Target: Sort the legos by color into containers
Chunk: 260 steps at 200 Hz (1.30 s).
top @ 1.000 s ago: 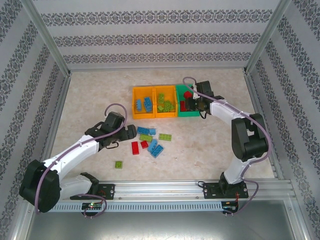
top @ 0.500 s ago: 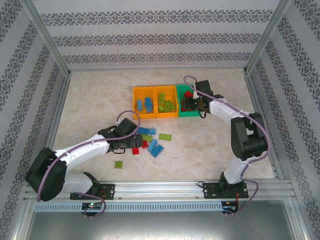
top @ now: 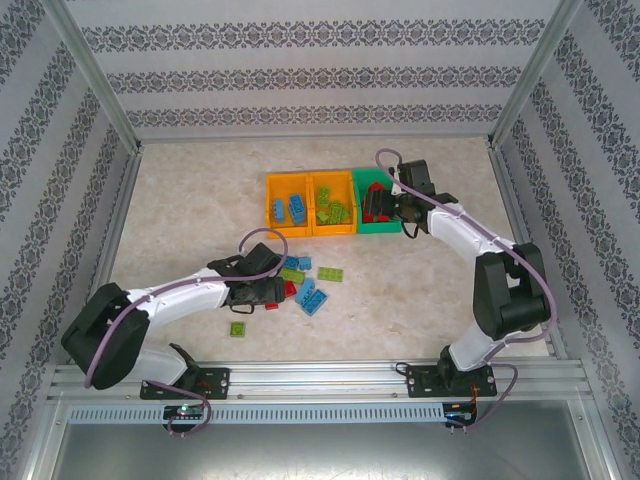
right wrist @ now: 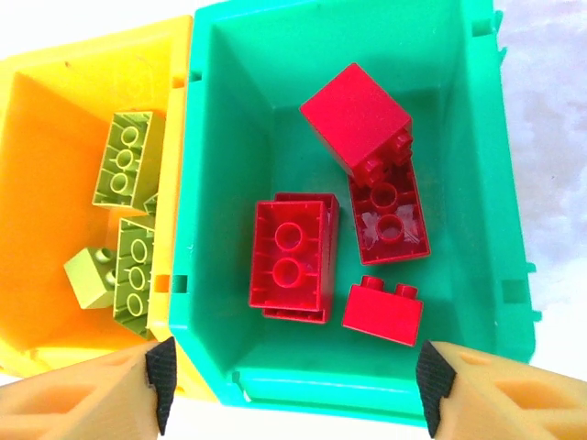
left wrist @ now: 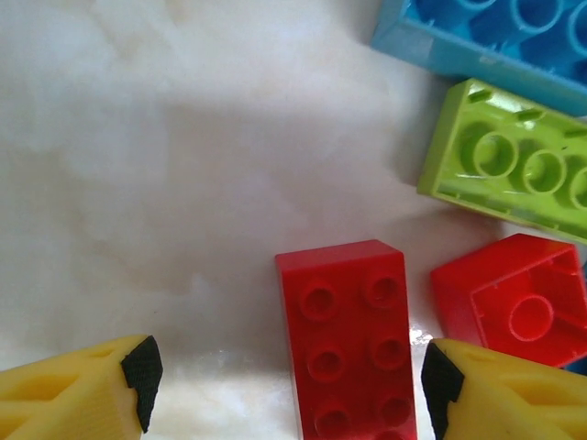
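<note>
My left gripper (top: 272,292) (left wrist: 292,376) is open and low over the loose legos. A red lego (left wrist: 348,339) lies studs-up between its fingers, close to the right pad (left wrist: 442,383), with neither pad touching it. Beside it lie an overturned red lego (left wrist: 514,298), a lime one (left wrist: 514,165) and a blue one (left wrist: 486,41). My right gripper (top: 378,208) (right wrist: 293,376) hangs open and empty over the green container (right wrist: 229,110) (top: 357,190), which holds several red legos (right wrist: 289,257). The middle orange container (right wrist: 55,137) (top: 330,175) holds lime legos, and the left orange one (top: 287,176) holds blue ones.
More loose legos lie on the table: a blue pair (top: 312,296), a lime plate (top: 331,274), a blue one (top: 298,262) and a lone lime one (top: 238,328). Patterned walls and metal posts close in the table, and a rail runs along its near edge.
My left arm has swung right and down onto the pile, its jaws narrowing around the red lego. My right gripper has opened over the green container.
</note>
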Motion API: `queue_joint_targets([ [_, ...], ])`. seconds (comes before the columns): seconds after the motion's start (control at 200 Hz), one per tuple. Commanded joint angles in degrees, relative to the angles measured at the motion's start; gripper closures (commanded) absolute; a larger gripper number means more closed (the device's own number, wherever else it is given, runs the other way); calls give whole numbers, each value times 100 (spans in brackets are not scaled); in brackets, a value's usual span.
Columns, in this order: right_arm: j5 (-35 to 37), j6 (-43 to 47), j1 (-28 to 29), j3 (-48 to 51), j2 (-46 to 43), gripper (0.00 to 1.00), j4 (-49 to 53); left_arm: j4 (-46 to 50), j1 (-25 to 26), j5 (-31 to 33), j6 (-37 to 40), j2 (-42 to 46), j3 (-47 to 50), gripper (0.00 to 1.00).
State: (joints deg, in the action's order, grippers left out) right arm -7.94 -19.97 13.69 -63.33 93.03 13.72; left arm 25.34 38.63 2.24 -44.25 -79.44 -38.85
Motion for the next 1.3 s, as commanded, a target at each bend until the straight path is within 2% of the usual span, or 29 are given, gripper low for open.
queue_joint_targets([
  [0.0,32,-94,-29,66,-287,24,-177,8,106,-56,-93,-217,-49,24],
  [0.16,125,-86,-47,175,-480,22,-264,-115,171,-101,-101,-444,-109,28],
  [0.585,191,-89,-256,456,-719,20,-299,-109,180,-42,-84,-610,-139,63],
  [0.799,388,-68,-422,742,-946,19,-315,120,180,143,-20,-392,-383,71],
  [0.919,421,-95,-566,1086,-1160,19,-399,275,180,301,227,-193,-906,72],
  [1.039,448,-119,-649,1451,-1360,18,-518,255,179,223,653,-379,-1748,72],
  [1.294,423,-215,-714,2130,-1606,17,-767,-318,179,-777,1424,-1757,-3835,72],
])
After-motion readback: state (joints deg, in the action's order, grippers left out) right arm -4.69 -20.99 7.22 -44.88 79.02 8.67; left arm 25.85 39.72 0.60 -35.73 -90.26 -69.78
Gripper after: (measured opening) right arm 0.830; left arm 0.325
